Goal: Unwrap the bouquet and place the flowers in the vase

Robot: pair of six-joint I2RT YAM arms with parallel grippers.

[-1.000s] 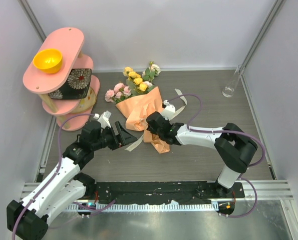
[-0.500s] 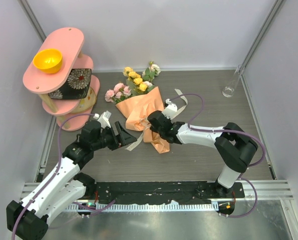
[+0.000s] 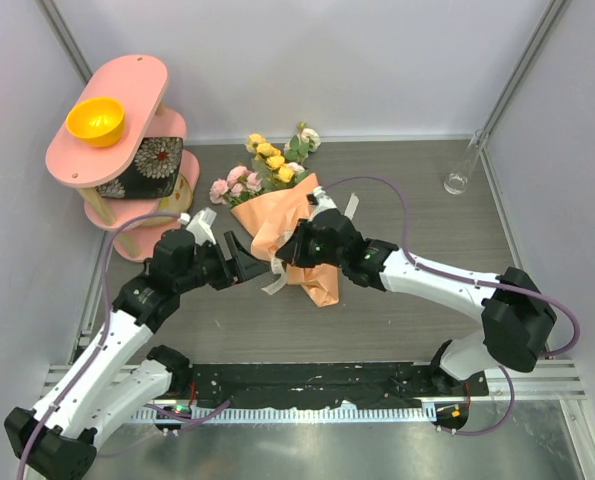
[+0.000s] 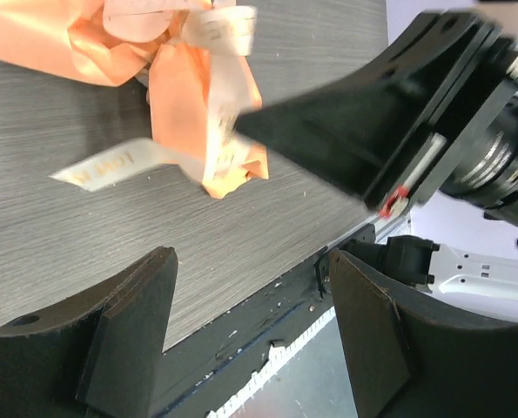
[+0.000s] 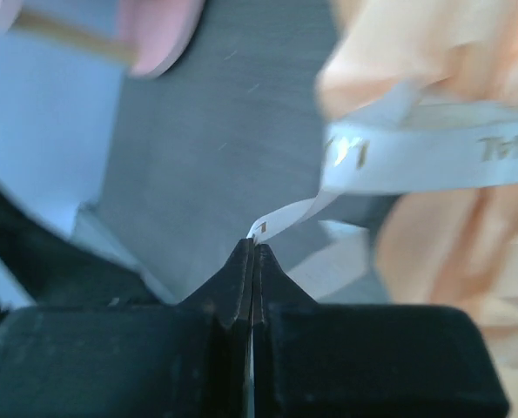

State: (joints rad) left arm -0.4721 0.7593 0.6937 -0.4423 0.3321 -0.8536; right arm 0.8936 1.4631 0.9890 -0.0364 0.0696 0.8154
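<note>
While bouquet (image 3: pixel 282 215) lies mid-tabletop (image 3: pixel 407 190), right pincer (image 5: pixel 252 248) pinches ribbon (image 5: pixel 415 161) end tight — left pincer (image 4: pixel 252 261) gapes empty just beside it. Vase (image 3: pixel 464 170) at far-right corner, well apart.

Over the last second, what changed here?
The right jaws slid left across the bouquet and closed on the tip of the cream ribbon. The left jaws stayed open nearby; the bouquet and vase did not move.

Right wrist cam's partly blurred, ribbon (image 5: pixel 415 161) lettering only partly readable. From above, the right gripper (image 3: pixel 281 262) hides the tied middle of the bouquet (image 3: pixel 273 215). Left wrist view crops it at the top.
</note>
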